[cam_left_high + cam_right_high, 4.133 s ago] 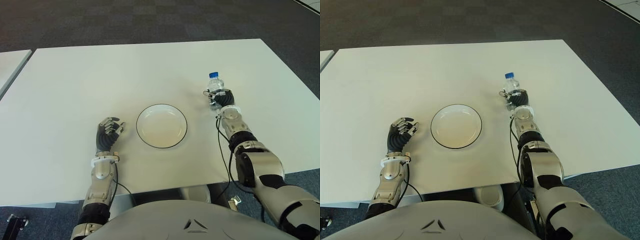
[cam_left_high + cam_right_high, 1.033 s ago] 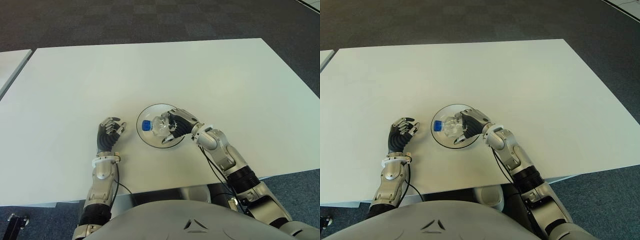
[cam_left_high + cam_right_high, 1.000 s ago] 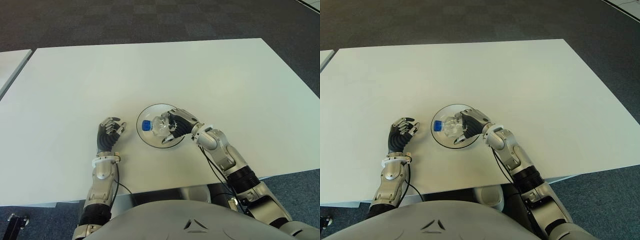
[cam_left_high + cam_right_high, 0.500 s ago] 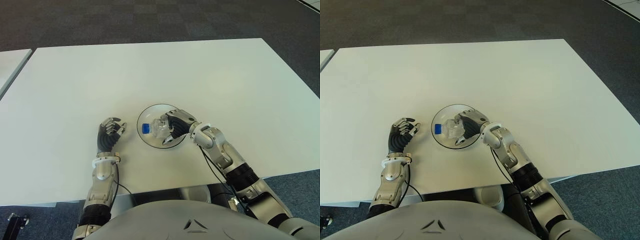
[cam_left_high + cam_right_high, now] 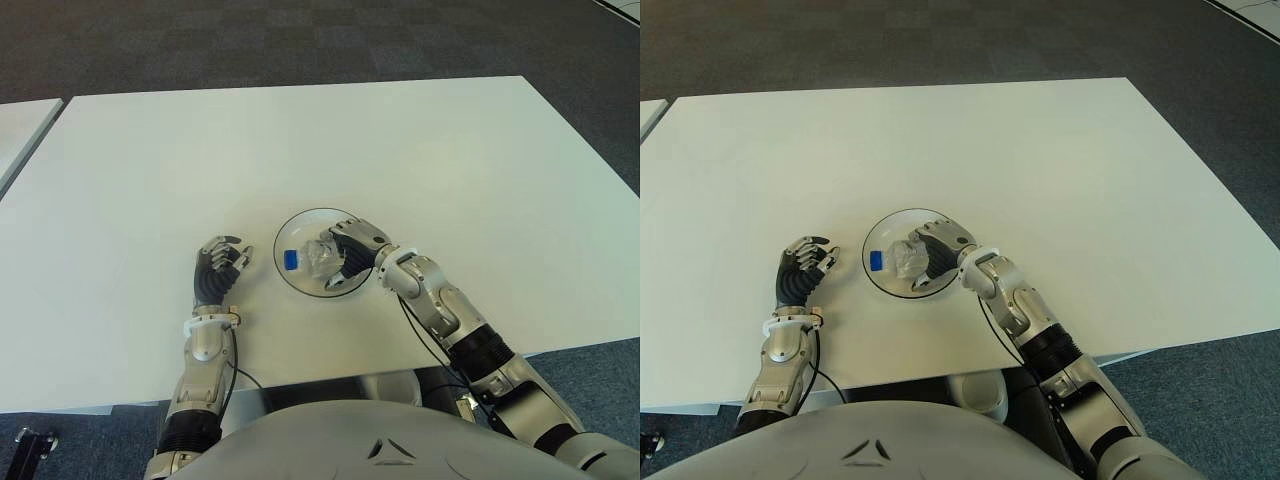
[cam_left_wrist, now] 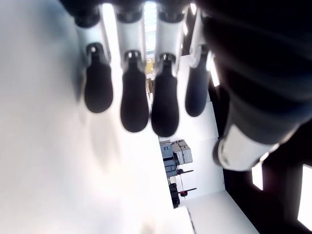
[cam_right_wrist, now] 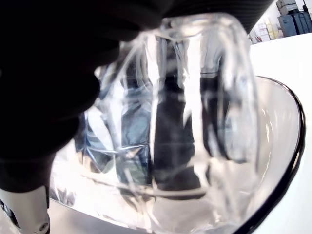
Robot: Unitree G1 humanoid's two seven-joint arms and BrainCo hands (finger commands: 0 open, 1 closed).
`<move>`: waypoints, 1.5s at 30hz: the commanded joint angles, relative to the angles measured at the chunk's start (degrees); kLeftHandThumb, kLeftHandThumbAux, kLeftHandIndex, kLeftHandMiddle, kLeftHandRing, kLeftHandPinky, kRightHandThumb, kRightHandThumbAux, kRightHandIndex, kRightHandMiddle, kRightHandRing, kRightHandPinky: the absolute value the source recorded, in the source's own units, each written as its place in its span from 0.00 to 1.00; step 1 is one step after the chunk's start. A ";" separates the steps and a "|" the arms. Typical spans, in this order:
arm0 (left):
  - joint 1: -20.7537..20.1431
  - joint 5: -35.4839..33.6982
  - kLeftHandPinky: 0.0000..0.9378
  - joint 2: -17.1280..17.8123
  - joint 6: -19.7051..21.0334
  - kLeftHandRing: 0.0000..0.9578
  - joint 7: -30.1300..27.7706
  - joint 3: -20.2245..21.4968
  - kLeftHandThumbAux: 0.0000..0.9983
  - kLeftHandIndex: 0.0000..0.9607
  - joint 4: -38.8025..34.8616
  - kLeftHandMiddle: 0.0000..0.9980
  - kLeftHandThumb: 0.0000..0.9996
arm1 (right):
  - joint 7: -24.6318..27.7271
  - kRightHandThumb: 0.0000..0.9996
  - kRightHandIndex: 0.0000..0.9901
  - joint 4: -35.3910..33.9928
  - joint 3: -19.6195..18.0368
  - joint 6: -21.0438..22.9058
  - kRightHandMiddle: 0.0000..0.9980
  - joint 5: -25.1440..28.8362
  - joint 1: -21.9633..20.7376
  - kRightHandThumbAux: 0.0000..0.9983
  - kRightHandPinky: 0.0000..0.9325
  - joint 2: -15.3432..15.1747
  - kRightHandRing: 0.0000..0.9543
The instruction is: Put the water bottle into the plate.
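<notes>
Water bottle point(image 5: 318, 256) lies sideways in the plate point(image 5: 300, 285) (blue cap leftward), right hand point(image 5: 352, 252) wrapped around it; left hand point(image 5: 217, 270) loosely curled, empty, beside the plate.

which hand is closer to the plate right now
Right. The right hand is over the plate, fingers wrapped around the bottle lying inside it. The left hand shows beside the plate on its left, apart from the rim.
</notes>
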 commanded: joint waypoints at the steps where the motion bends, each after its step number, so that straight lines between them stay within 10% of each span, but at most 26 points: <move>1: 1.13 -0.61 0.68 -0.42 1.67 0.68 0.03 0.36 0.72 0.45 1.01 0.66 0.70 | -0.26 0.35 0.09 2.04 1.41 1.28 0.04 -2.12 -1.74 0.71 0.09 -0.12 0.05; 22: 1.39 0.82 0.69 0.30 1.76 0.69 0.32 -0.25 0.72 0.45 0.40 0.66 0.70 | -7.98 0.20 0.00 8.12 3.44 -4.45 0.00 -0.35 -2.22 0.34 0.00 -0.37 0.00; 45: 1.14 0.44 0.68 0.32 1.22 0.68 0.07 0.08 0.72 0.45 1.35 0.65 0.70 | -12.07 0.09 0.00 10.97 2.70 -11.27 0.00 2.87 -2.11 0.26 0.00 -0.78 0.00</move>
